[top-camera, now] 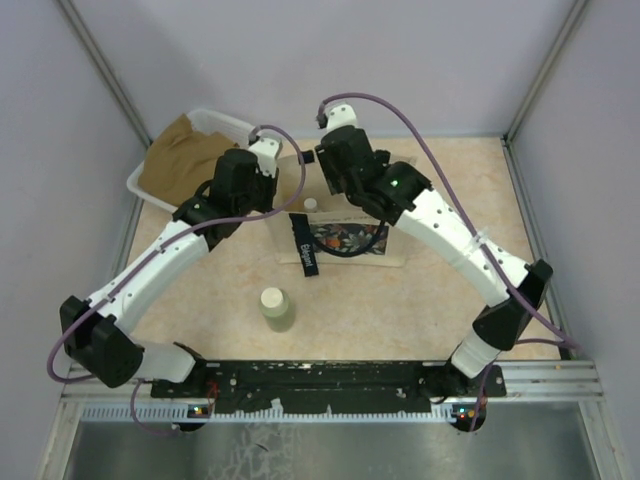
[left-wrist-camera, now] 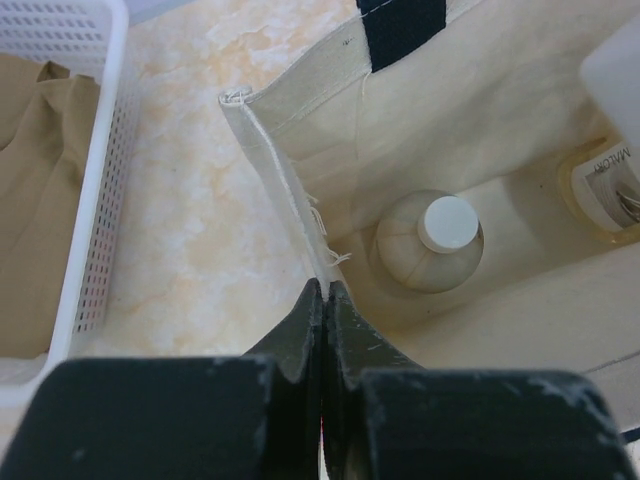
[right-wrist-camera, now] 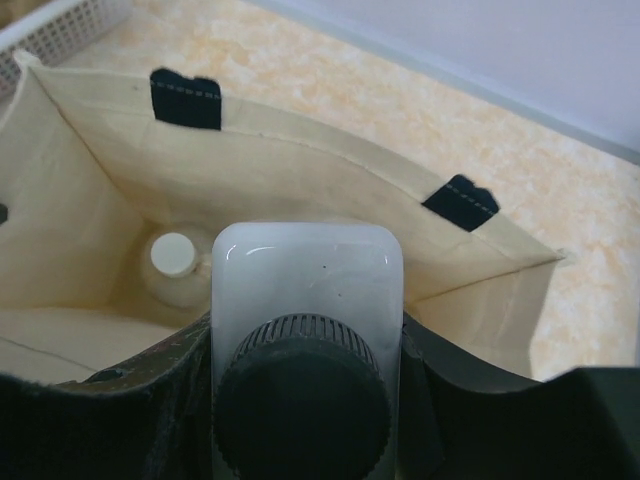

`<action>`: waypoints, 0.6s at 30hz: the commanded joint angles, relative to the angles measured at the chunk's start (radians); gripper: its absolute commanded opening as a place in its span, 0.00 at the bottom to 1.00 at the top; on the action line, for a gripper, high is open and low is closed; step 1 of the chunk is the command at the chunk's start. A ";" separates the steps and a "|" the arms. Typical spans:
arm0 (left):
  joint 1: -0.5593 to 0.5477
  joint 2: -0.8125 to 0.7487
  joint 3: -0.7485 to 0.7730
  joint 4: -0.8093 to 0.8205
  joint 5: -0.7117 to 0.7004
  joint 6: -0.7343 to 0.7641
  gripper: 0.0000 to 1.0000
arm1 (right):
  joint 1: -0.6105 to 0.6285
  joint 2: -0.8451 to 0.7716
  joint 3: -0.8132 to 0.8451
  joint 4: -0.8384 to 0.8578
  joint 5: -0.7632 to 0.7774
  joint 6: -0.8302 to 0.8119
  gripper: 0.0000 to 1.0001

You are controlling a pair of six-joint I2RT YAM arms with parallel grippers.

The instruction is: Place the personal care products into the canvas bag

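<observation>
The beige canvas bag [top-camera: 345,238] stands open mid-table, floral panel facing the arms. My left gripper [left-wrist-camera: 325,290] is shut on the bag's left rim [left-wrist-camera: 270,160]. My right gripper [right-wrist-camera: 305,340] is shut on the white bottle with black cap [right-wrist-camera: 305,290] and holds it over the bag's opening [right-wrist-camera: 280,170]. Inside the bag a bottle with a white cap [left-wrist-camera: 430,240] stands upright, and it also shows in the right wrist view [right-wrist-camera: 175,262]. A clear labelled bottle [left-wrist-camera: 600,185] partly shows beside it. The pale green bottle with cream cap [top-camera: 277,308] stands on the table in front of the bag.
A white plastic tub [top-camera: 215,118] with brown cloth [top-camera: 185,155] sits at the back left, close to the bag and my left gripper; its perforated wall [left-wrist-camera: 95,230] shows in the left wrist view. Grey walls enclose the table.
</observation>
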 commanded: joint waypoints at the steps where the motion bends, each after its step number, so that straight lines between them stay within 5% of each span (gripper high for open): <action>1: 0.011 -0.058 -0.015 0.016 -0.071 0.020 0.00 | -0.008 -0.044 -0.038 0.180 -0.018 0.006 0.00; 18: 0.011 -0.055 -0.022 0.029 -0.069 0.023 0.00 | -0.197 -0.109 -0.490 0.400 -0.201 0.150 0.00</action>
